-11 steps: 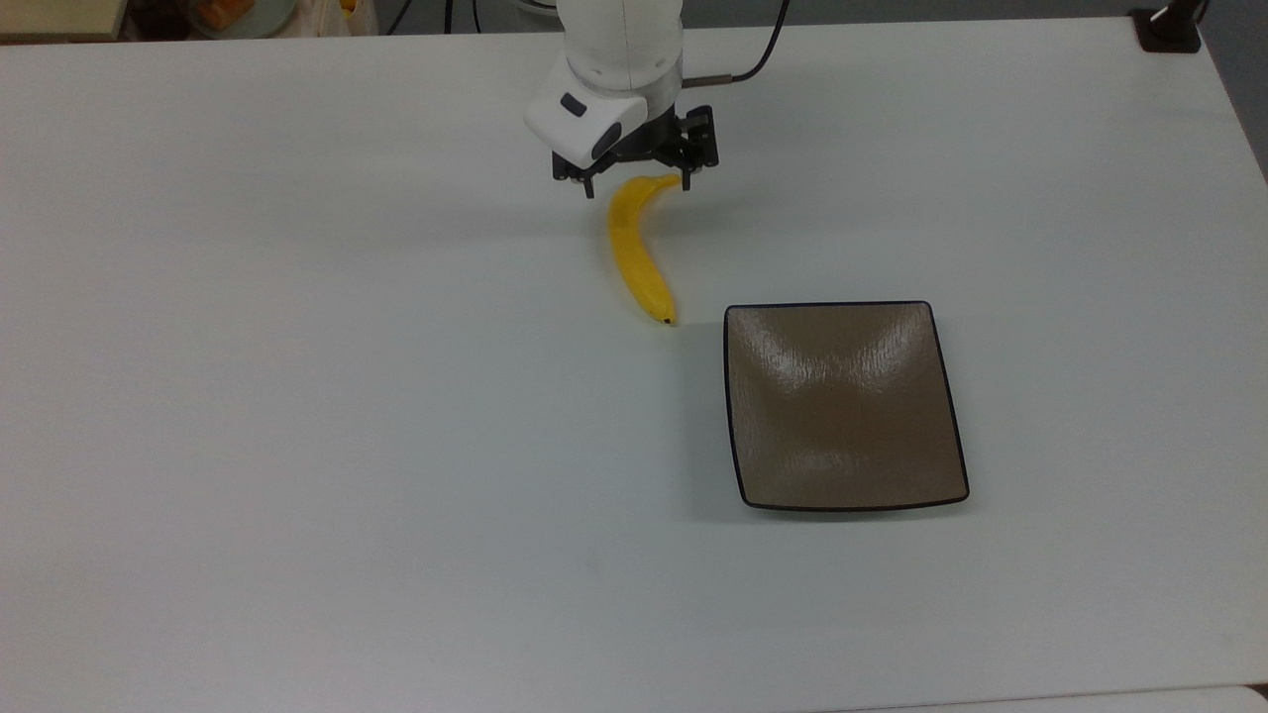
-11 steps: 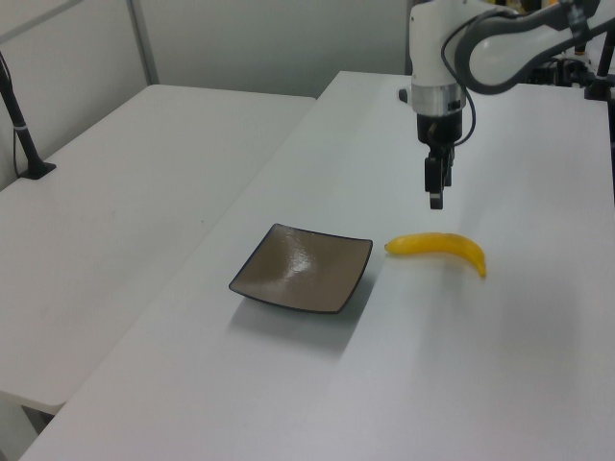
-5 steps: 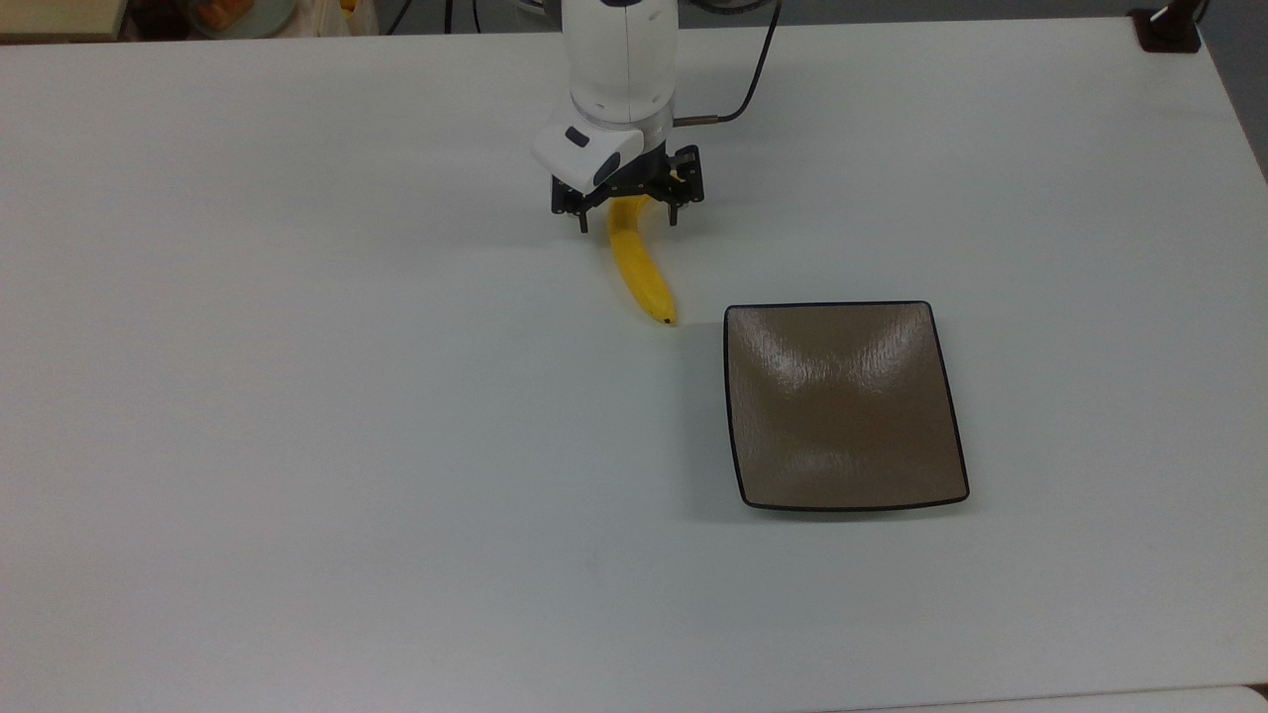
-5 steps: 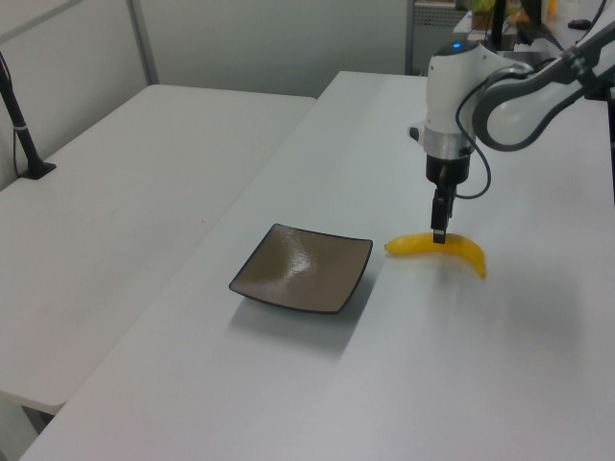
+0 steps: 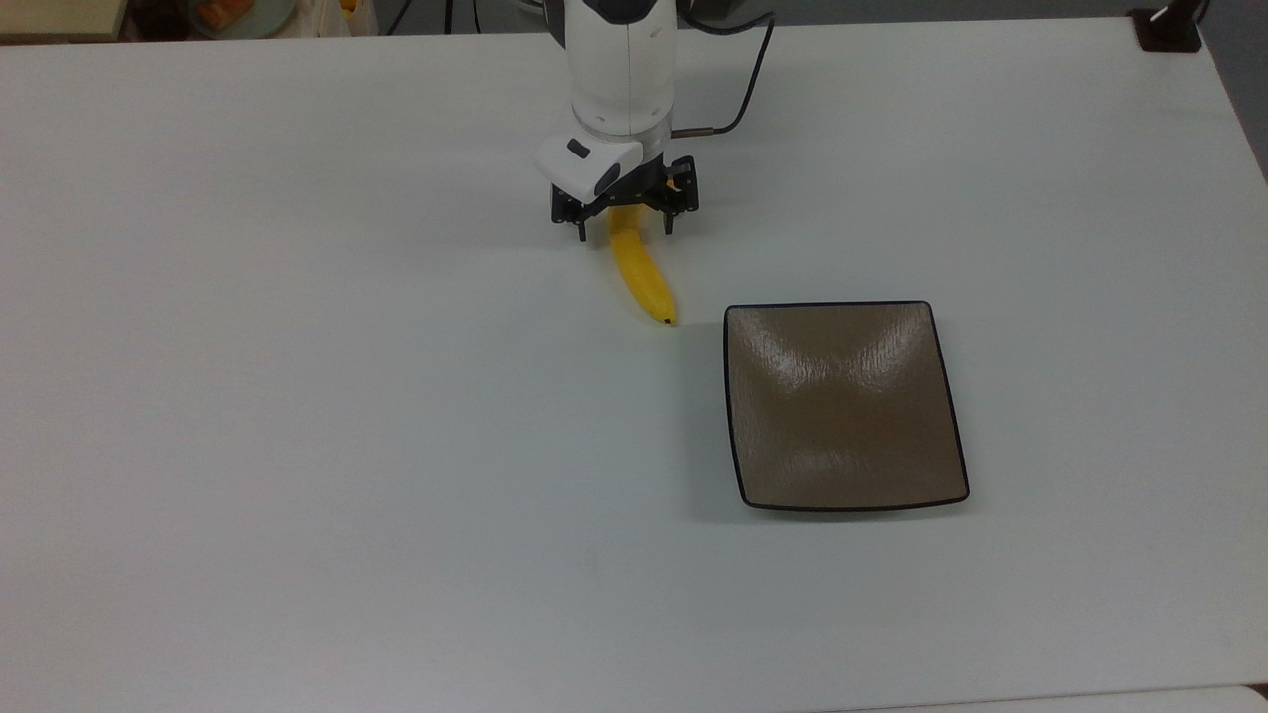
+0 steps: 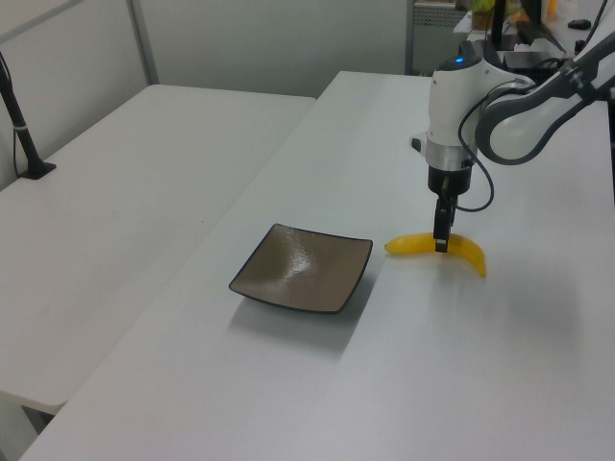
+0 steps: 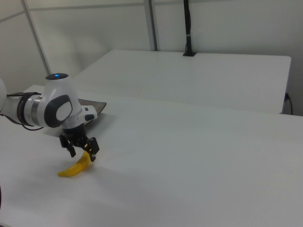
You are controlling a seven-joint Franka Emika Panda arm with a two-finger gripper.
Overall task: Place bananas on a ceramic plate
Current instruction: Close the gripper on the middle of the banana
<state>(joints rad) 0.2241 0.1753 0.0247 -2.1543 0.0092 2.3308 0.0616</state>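
Gripper point(image 5: 624, 226) is down over the banana point(image 5: 642, 275), jaws spread open and straddling its stem half, one finger either side, not clamped on it. Banana lies flat on the white surface point(image 5: 297, 396), its dark tip just beside the top-left corner of the square brown ceramic plate point(image 5: 842, 406) in the top view, not touching the plate. No legible labels or writing on anything.

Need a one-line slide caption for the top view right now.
Open gripper straddles the banana on the white table, beside the empty ceramic plate.
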